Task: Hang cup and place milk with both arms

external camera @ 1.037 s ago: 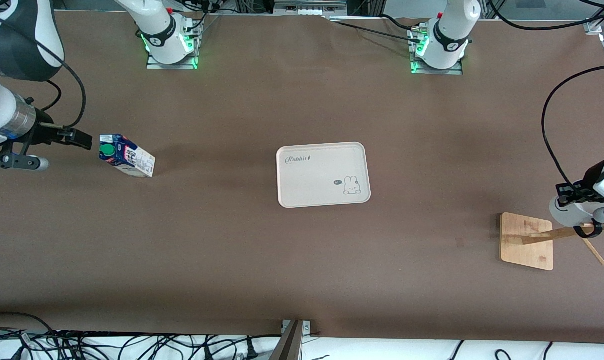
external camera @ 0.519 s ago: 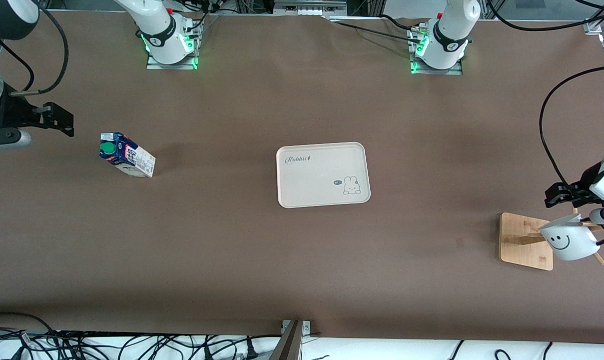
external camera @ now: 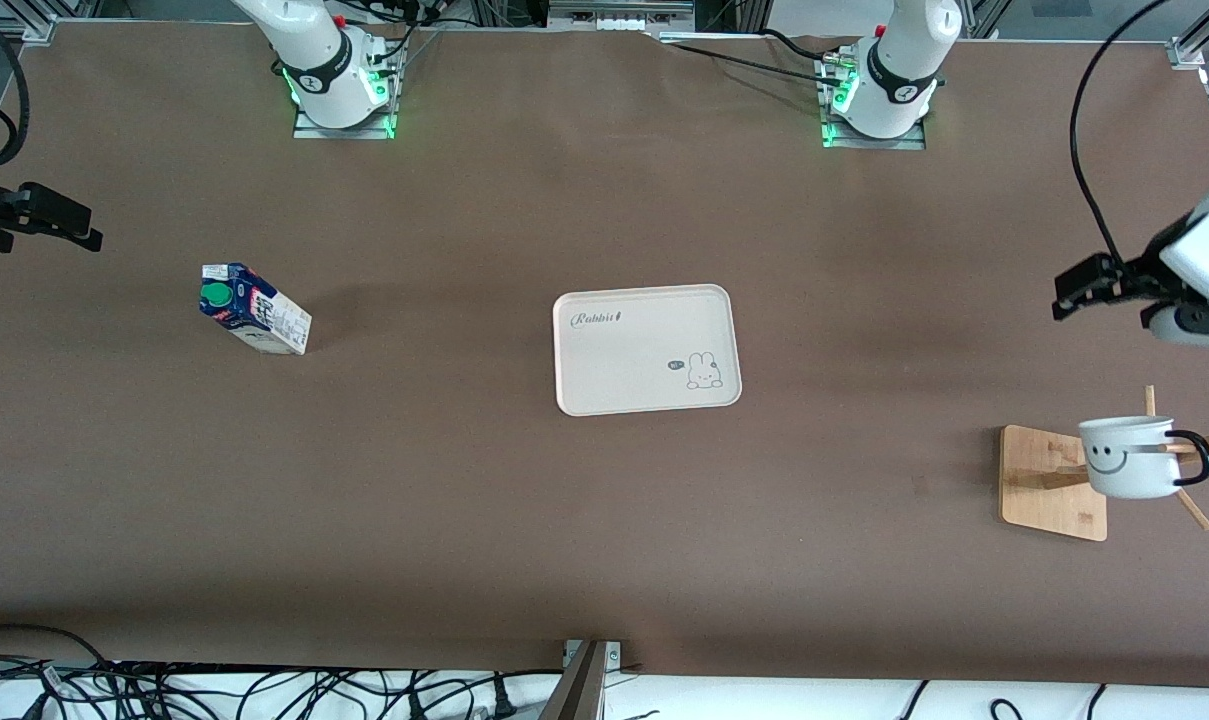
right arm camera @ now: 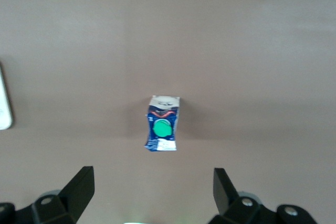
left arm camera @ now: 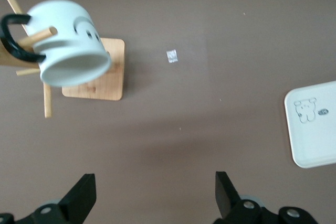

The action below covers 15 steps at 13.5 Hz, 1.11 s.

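On the brown table [external camera: 464,520] the cup [external camera: 1124,458] is hung on the rack [external camera: 1052,484] below the released left gripper [external camera: 1082,287], while the milk [external camera: 254,309] is left ungrasped, off the tray [external camera: 614,350], beneath the spread right gripper [external camera: 59,222].

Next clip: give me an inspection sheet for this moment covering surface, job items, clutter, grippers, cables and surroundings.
Surface: brown table, bare apart from the items below.
Cup: cup hangs by its black handle on a peg of the wooden rack, at the left arm's end.
Milk: milk stands on the table at the right arm's end, not on the tray.
Clutter: a small pale scrap on the table near the rack.
Grippers: left gripper open, empty, above the table beside the rack; right gripper open, empty, near the table's edge at the right arm's end.
Cables: black cables bundled along the edge nearest the front camera.
Surroundings: two other white robot arms at the table's far edge.
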### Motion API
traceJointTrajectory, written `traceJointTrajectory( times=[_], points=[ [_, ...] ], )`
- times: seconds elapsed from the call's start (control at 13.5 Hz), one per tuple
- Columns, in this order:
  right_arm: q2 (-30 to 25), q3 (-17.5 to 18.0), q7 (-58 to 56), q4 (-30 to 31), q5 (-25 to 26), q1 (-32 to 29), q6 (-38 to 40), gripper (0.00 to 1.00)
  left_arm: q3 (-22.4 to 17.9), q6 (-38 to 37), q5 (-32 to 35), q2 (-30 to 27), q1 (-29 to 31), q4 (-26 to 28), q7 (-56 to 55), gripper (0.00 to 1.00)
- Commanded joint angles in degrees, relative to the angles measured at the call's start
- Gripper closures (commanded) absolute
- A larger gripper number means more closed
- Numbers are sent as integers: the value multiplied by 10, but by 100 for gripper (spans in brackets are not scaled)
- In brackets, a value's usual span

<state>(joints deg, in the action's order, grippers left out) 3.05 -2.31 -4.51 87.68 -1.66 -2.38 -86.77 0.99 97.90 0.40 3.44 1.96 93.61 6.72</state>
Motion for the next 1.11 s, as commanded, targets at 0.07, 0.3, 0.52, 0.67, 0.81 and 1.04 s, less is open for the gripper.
traceJointTrajectory(
  times=[0.07, 0.3, 0.52, 0.67, 0.81, 1.04],
  points=[
    [2, 19, 20, -15, 4, -14, 13, 0, 85, -5, 6, -17, 95, 25, -4, 0],
    [1, 20, 11, -9, 10, -13, 17, 0, 89, -16, 4, -25, 105, 36, -2, 0],
    [1, 20, -8, -9, 15, -13, 18, 0, 90, -39, -5, -24, 103, 27, -33, 0],
    [2, 21, -23, -9, 43, -12, 18, 0, 90, -40, -13, -24, 103, 29, -43, 0],
    [3, 21, -61, -9, 55, -10, 18, 0, 90, -39, -14, -24, 101, 28, -61, 0],
    [3, 21, -57, -9, 53, -10, 19, 0, 96, -36, -26, -26, 101, 26, -70, 0]
  ],
)
